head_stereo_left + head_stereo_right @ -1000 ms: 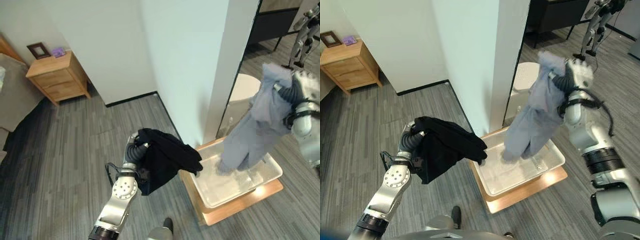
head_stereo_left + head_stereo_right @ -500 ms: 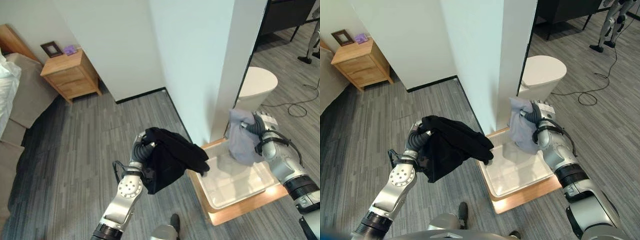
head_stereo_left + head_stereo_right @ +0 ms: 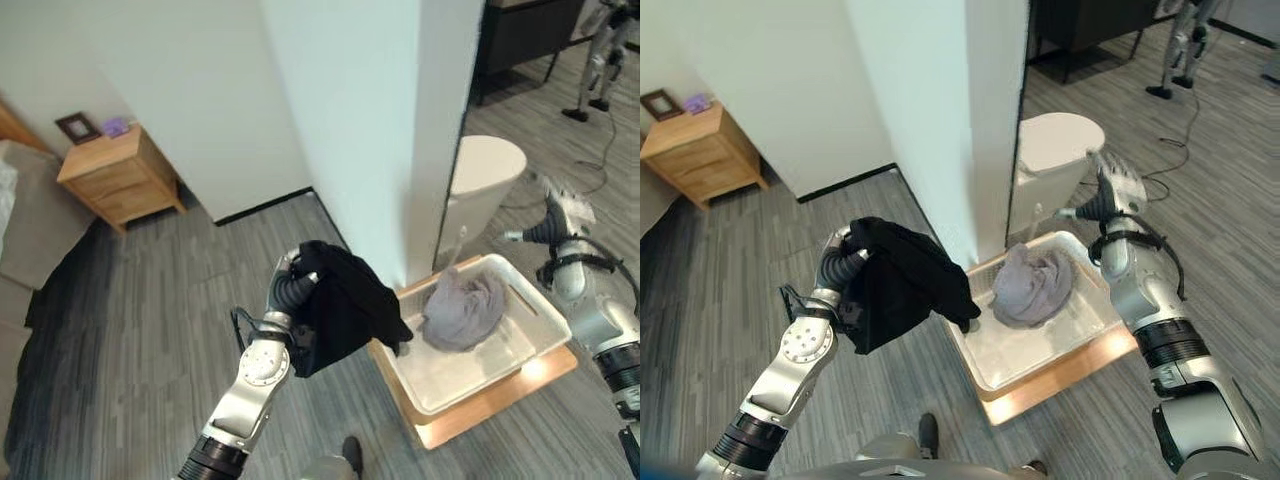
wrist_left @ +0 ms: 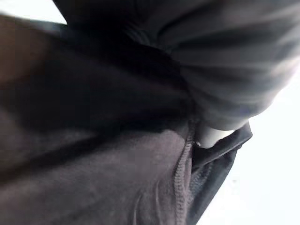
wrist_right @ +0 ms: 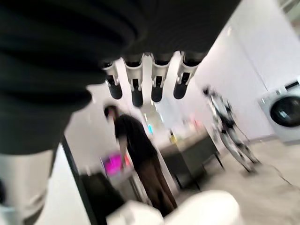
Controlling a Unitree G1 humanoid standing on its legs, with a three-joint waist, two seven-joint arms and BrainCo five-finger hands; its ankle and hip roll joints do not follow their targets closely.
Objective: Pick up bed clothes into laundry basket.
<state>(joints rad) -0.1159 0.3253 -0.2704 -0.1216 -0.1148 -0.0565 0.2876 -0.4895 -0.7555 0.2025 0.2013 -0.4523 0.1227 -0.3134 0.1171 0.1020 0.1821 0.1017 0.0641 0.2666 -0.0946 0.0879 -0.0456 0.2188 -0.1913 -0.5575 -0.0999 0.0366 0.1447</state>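
A crumpled grey cloth garment [image 3: 462, 309] lies heaped in the white rectangular plastic laundry basket [image 3: 520, 350], bunched toward the basket's 11 o'clock end and resting against its wall; the basket sits on a low light-wood platform [image 3: 500, 402] on the grey wood-plank floor [image 3: 150, 300], at about 4 o'clock in the head views, just beside the foot of a white wall corner [image 3: 400, 150]; a second piece, a black cloth garment [image 3: 345, 310], hangs draped over the left robot hand [image 3: 300, 283] near the centre of the view, its lower edge dangling close to the basket's 9 o'clock rim; the left wrist view shows dark fabric folded close against the hand, whose fingers are hidden in the cloth, so whether they are curled or spread I cannot tell; the right robot hand [image 3: 1115, 190] is raised above the basket's 1 o'clock side, empty, its silver dark-tipped fingers [image 5: 137, 84] straight and spread in a row; behind it at 1 o'clock stands a white rounded toilet-shaped fixture [image 3: 485, 170]; a small light-wood nightstand [image 3: 115, 175] with drawers stands at 10 o'clock against the white wall, a dark picture frame [image 3: 76, 127] on its top; a person in dark clothes [image 5: 140, 159] stands in the background of the right wrist view.
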